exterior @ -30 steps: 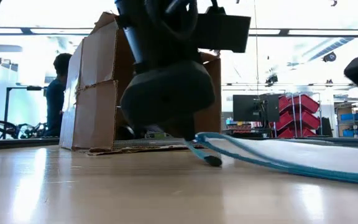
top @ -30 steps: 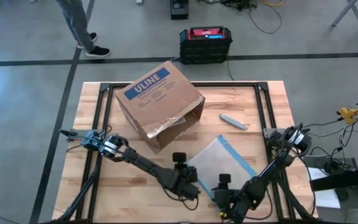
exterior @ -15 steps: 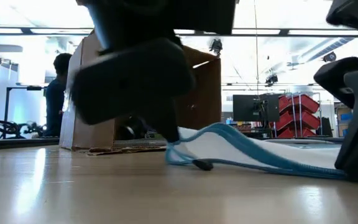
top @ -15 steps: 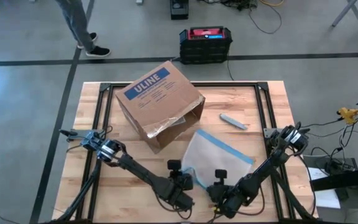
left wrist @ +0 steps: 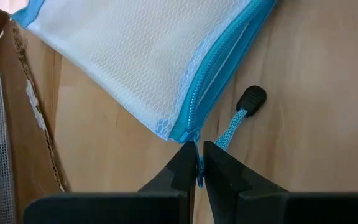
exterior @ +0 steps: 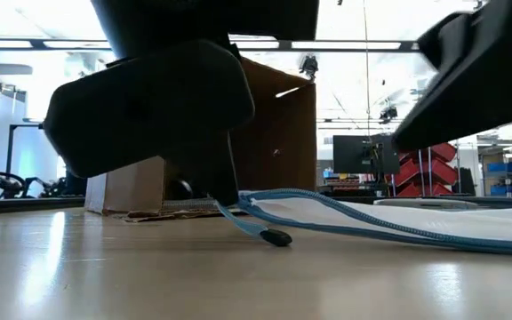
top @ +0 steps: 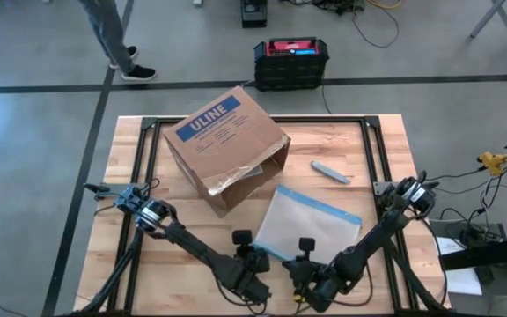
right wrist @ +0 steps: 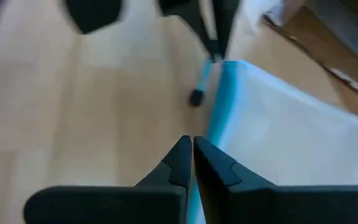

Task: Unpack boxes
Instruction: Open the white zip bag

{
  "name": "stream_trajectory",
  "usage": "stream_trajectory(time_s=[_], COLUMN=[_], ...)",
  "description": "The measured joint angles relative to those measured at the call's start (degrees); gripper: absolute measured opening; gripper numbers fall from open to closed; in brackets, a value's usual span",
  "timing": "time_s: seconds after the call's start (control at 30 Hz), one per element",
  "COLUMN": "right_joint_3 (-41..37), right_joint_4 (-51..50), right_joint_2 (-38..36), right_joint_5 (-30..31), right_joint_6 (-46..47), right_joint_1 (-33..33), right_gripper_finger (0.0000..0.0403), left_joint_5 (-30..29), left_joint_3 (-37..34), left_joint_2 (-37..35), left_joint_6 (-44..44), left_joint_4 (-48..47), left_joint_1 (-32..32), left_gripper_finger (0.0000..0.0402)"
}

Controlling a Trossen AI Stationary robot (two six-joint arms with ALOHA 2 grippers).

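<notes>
At pouch [left wrist: 142, 56] corner, my left gripper [left wrist: 198, 168] pinches zipper edge; right gripper [right wrist: 192, 158] pressed together alongside; box [top: 225, 146] well apart.

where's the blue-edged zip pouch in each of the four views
High view: the pouch lies on the table right of the cardboard box, beyond both grippers.
Low view: it runs along the tabletop from centre to right edge.
Left wrist view: fills the top; the left gripper is shut on its corner.
Right wrist view: on the right, with the right gripper at its edge.
Shared landmark: the black zipper pull.
</notes>
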Motion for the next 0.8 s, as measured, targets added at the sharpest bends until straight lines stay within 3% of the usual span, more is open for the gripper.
stream_trajectory(time_s=[0.1,0.37,0.47,0.63,0.8], right_joint_3=[-0.32,-0.41,-0.41,-1.01,-1.84], right_joint_4=[0.85,8.62,9.76,9.57,12.32], right_joint_2=[1.05,3.39,3.48,3.51,3.51], right_joint_5=[0.04,0.0,-0.94,-1.72,-7.44], right_joint_6=[-0.14,-4.14,-4.2,-4.46,-6.85], right_joint_1=[-1.59,-3.26,-3.97,-5.56,-6.41], right_gripper_finger=[0.0037,0.0173,0.0207,0.023,0.022], left_joint_5=[-0.09,-0.2,-0.2,-0.87,-3.91], left_joint_3=[-0.01,-0.01,-0.01,0.51,2.41], left_joint_2=[0.0,0.0,0.0,0.0,-0.24], left_joint_6=[-0.48,-1.72,-2.67,-4.28,-4.2], left_joint_4=[0.31,0.71,1.12,1.97,2.8], left_joint_1=[-0.54,-1.95,-2.72,-4.07,-4.91], left_gripper_finger=[0.0014,0.0014,0.0014,0.0014,0.0014])
